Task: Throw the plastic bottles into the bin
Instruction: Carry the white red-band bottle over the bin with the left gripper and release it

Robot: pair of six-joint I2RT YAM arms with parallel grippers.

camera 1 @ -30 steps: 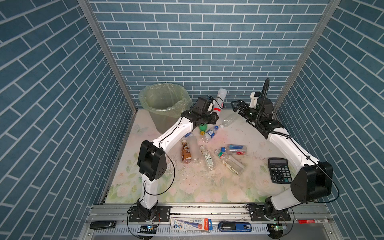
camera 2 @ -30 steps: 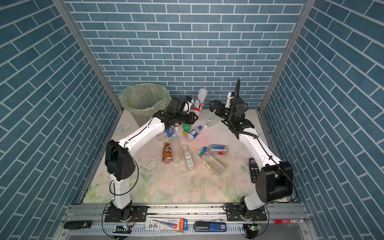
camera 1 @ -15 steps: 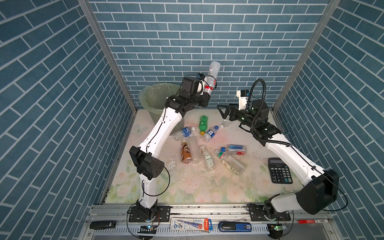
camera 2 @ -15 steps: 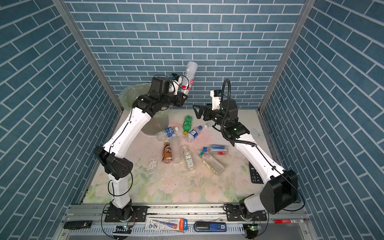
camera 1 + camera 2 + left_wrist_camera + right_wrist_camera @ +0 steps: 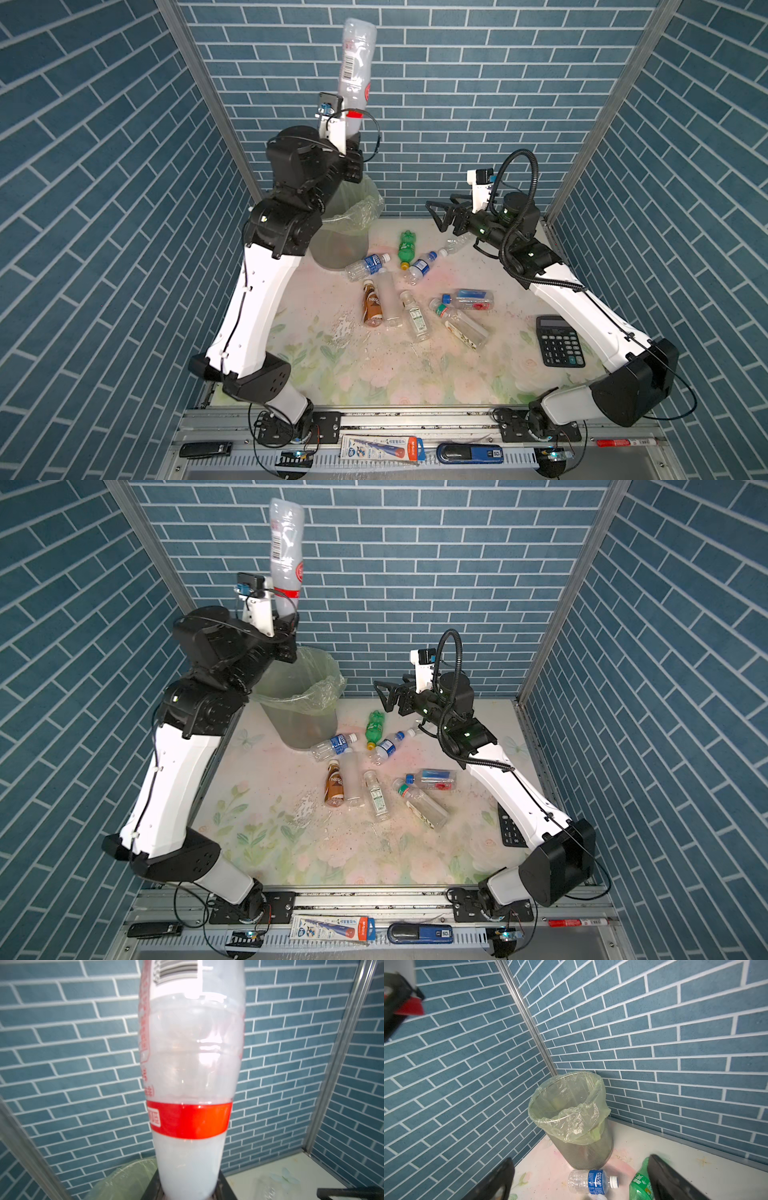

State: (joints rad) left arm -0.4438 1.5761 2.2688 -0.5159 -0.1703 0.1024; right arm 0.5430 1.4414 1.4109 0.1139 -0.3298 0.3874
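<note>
Clear plastic with a red band, the held bottle [image 5: 356, 62] stands base-up, pinched near its neck by the left gripper [image 5: 352, 129], high above the bin [image 5: 366, 207] in the back corner. To drop it well, I judge the gripper should sit squarely over the bin's mouth and tip the bottle downward before letting go; the arm hides much of the rim, so alignment is hard to tell. The left arm rears tall, elbow bent, wrist pointing level. The right gripper [image 5: 434, 215] hovers spread wide and empty above the loose bottles [image 5: 372, 305] on the table [image 5: 374, 374]
</note>
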